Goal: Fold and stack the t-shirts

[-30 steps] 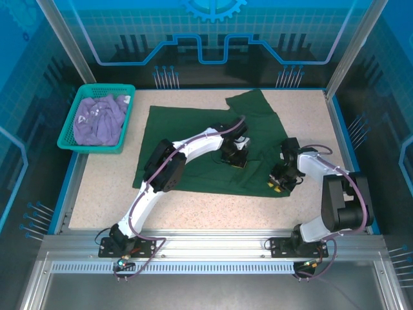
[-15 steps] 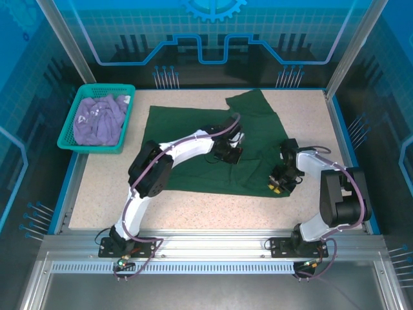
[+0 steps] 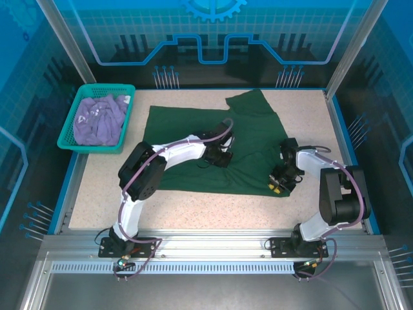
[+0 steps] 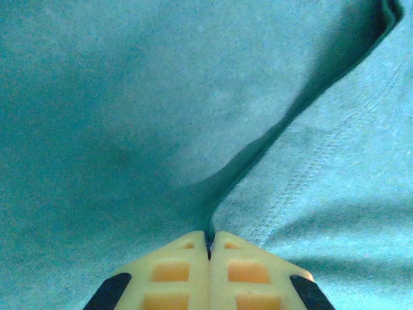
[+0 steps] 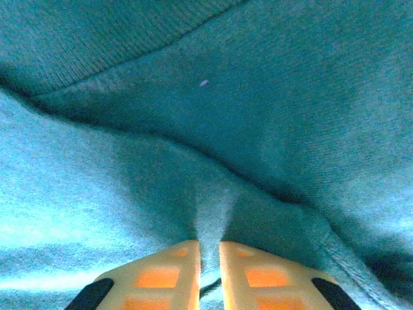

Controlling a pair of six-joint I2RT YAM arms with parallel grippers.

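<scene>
Toward the near right of the table [image 3: 97, 194], the right gripper [image 3: 276, 186] presses down on the near right corner of the dark green t-shirt [image 3: 184, 123], which lies spread flat across the middle of the tabletop with one sleeve pointing to the far right. Seen from the right wrist, its yellow fingers [image 5: 174, 258] stand almost together, with a narrow pinch of green cloth drawn up between them. A little farther in, the left gripper [image 3: 219, 159] sits low on the middle of the shirt. From the left wrist its fingers [image 4: 245, 255] are closed tight against each other on a raised fold that runs away from the tips. Farthest back on the left, the lavender t-shirt [image 3: 97, 119] lies crumpled inside the teal basket [image 3: 90, 150], which stands just beside the green shirt's far left corner without touching it
</scene>
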